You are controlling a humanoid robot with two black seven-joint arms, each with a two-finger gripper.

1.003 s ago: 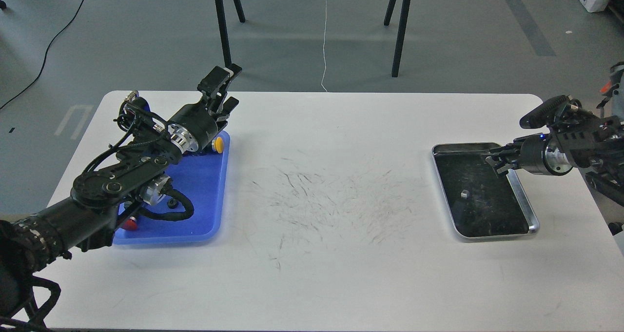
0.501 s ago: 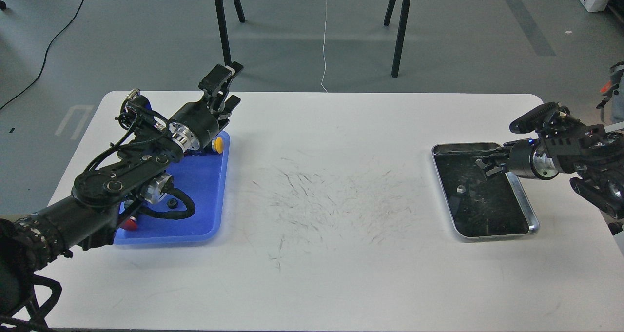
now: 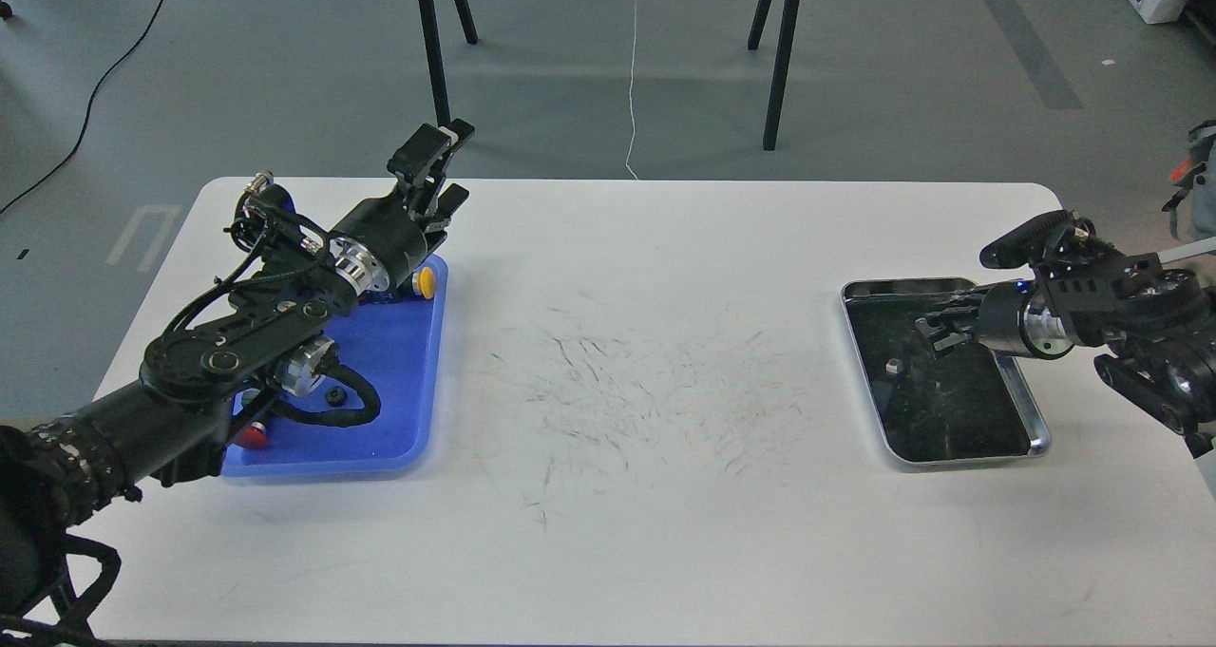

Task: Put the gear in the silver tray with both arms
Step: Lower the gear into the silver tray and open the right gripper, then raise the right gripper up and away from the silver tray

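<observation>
The silver tray (image 3: 1035, 419) lies at the table's right, its dark bottom scratched. My right gripper (image 3: 936, 329) hovers over the tray's far half, pointing left; it is small and dark, so its fingers cannot be told apart. Below it a small pale spot (image 3: 891, 367) shows on the tray's bottom; object or reflection, I cannot tell. My left gripper (image 3: 442, 177) stands open and empty above the far right corner of the blue tray (image 3: 389, 381). In the blue tray lie a yellow push button, a red one (image 3: 252, 435) and a small black gear (image 3: 334, 397), partly hidden by my left arm.
The white table (image 3: 627, 495) has scuff marks at its middle. Black stand legs (image 3: 432, 48) rise from the floor beyond the far edge. A white cord (image 3: 632, 77) hangs down behind the table.
My right gripper has moved left, further in over the silver tray, and the pale spot shifted left with it. The left gripper held still.
</observation>
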